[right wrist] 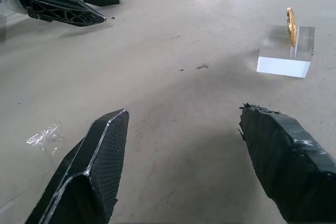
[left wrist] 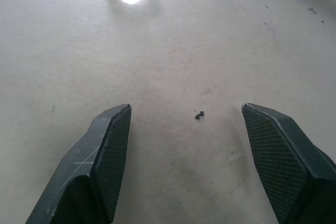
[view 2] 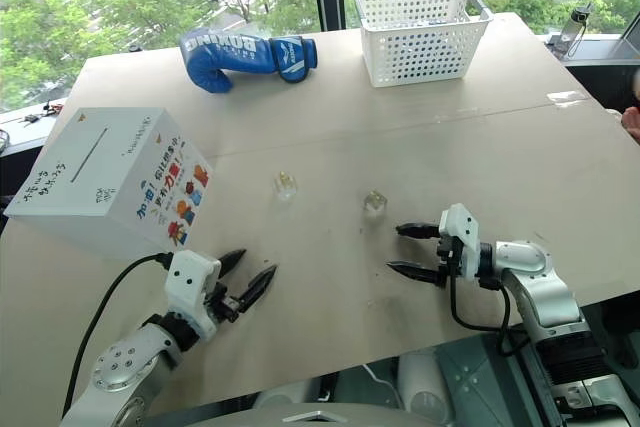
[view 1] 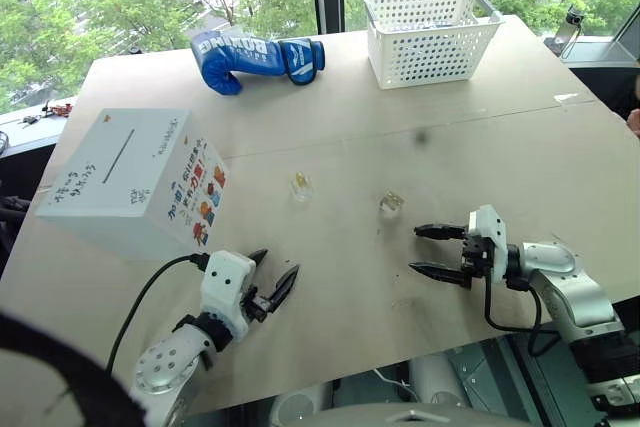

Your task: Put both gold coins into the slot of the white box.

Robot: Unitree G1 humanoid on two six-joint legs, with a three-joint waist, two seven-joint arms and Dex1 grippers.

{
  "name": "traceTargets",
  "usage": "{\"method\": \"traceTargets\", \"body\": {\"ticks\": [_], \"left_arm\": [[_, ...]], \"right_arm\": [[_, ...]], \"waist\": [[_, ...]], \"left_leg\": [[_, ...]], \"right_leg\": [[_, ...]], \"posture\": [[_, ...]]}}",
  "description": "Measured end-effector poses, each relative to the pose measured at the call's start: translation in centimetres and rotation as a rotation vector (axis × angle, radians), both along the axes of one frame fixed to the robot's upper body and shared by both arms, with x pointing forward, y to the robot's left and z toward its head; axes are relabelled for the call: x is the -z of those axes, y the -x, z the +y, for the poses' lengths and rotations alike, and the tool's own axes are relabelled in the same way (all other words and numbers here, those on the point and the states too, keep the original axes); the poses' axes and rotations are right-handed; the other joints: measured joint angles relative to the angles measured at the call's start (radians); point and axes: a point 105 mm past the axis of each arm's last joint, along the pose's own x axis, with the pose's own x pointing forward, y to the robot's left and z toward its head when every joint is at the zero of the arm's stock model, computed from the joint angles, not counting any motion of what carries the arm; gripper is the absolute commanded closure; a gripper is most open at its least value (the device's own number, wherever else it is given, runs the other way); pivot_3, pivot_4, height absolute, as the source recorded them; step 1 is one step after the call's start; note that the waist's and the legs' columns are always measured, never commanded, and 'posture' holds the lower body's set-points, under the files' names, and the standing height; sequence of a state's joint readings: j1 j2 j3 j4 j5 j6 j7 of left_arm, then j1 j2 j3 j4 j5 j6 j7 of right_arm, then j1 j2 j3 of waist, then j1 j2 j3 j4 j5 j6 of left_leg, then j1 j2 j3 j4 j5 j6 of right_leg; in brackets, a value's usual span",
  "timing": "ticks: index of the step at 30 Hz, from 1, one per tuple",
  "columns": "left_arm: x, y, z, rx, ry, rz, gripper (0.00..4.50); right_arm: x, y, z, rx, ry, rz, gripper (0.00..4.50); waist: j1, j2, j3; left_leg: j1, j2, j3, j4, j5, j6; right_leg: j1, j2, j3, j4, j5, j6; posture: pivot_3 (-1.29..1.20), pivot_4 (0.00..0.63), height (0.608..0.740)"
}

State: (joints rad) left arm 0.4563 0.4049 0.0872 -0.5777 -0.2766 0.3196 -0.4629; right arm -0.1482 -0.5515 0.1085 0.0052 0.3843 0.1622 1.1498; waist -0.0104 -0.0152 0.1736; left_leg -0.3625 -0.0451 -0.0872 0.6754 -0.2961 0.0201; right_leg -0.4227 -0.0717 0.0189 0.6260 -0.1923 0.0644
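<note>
The white box (view 1: 130, 182) stands at the table's left, its dark slot (view 1: 118, 155) on top and cartoon stickers on its right side. Two gold coins (view 1: 300, 185) (view 1: 390, 203) sit mid-table, each upright on a small clear block; the right wrist view shows one coin (right wrist: 290, 24) close up. My left gripper (view 1: 281, 261) is open, low over the table just right of the box's near corner, short of the left coin. Pointing left, my right gripper (view 1: 414, 249) is open and empty, just on the near side of the right coin.
A blue boxing glove (view 1: 255, 57) lies at the back centre. A white lattice basket (view 1: 430, 32) stands at the back right. A person's hand (view 1: 634, 119) shows at the far right edge. The table's near edge (view 1: 400, 362) runs just behind both grippers.
</note>
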Motion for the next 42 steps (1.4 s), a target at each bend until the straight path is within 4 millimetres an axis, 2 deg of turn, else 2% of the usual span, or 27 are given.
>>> {"method": "traceTargets", "body": {"ticks": [16,24,26,30,36,39,40,42], "left_arm": [[-0.4,-0.4,-0.1,0.007,0.002,-0.022,1.10],[-1.8,-0.6,-1.3,0.131,0.046,-0.062,1.10],[-2.1,-0.6,-1.6,0.165,0.049,-0.066,1.10],[-4.3,-0.1,-3.1,0.316,0.024,-0.126,1.10],[-5.6,0.5,-4.3,0.430,0.000,-0.142,1.10],[-5.9,0.3,-4.3,0.443,-0.021,-0.147,1.04],[-6.0,0.1,-4.3,0.444,-0.024,-0.152,1.04],[-6.1,0.0,-4.3,0.445,-0.032,-0.155,1.04]], "right_arm": [[-0.4,-0.3,0.1,0.011,0.003,-0.055,0.86],[-3.6,-4.2,1.7,0.212,-0.102,-0.216,0.86],[-3.6,-4.6,1.9,0.244,-0.099,-0.221,0.86],[-3.1,-6.0,2.0,0.331,-0.048,-0.232,0.86],[-2.5,-6.4,2.3,0.334,-0.011,-0.218,0.86],[-2.3,-6.5,2.6,0.328,-0.003,-0.215,1.70],[-2.4,-6.5,2.7,0.323,-0.001,-0.218,2.29],[-2.5,-6.6,3.0,0.313,0.002,-0.224,3.12]], "waist": [[0.000,0.000,0.000],[0.000,0.000,0.000],[0.000,0.000,0.000],[-0.002,0.000,0.000],[-0.003,0.001,0.000],[-0.004,0.001,0.000],[-0.004,0.001,0.000],[-0.004,0.001,0.000]], "left_leg": [[0.000,0.000,0.000,0.000,0.000,0.000],[0.000,0.000,0.000,0.000,0.000,0.000],[0.000,0.000,-0.001,0.000,0.000,0.000],[0.000,0.000,0.000,0.000,0.000,0.000],[0.000,0.000,0.000,-0.001,0.000,0.000],[0.000,0.000,0.000,-0.001,0.000,0.000],[0.000,0.000,0.000,-0.001,0.000,0.000],[0.000,0.000,0.000,-0.001,0.000,0.000]], "right_leg": [[0.000,0.000,0.000,0.000,0.000,0.000],[0.000,0.000,0.000,0.000,0.000,0.000],[0.000,0.000,0.000,0.000,0.000,0.000],[0.000,0.000,0.000,0.000,0.000,0.000],[0.000,0.001,0.000,0.000,0.000,0.000],[0.000,0.001,0.000,0.000,0.000,0.000],[0.000,0.001,0.000,0.000,0.000,0.000],[0.000,0.001,0.000,0.000,0.000,0.000]], "posture": [[0.00,0.150,0.721],[0.00,0.150,0.721],[0.00,0.150,0.721],[0.00,0.150,0.721],[0.00,0.150,0.721],[0.00,0.150,0.721],[0.00,0.150,0.721],[0.00,0.150,0.721]]}}
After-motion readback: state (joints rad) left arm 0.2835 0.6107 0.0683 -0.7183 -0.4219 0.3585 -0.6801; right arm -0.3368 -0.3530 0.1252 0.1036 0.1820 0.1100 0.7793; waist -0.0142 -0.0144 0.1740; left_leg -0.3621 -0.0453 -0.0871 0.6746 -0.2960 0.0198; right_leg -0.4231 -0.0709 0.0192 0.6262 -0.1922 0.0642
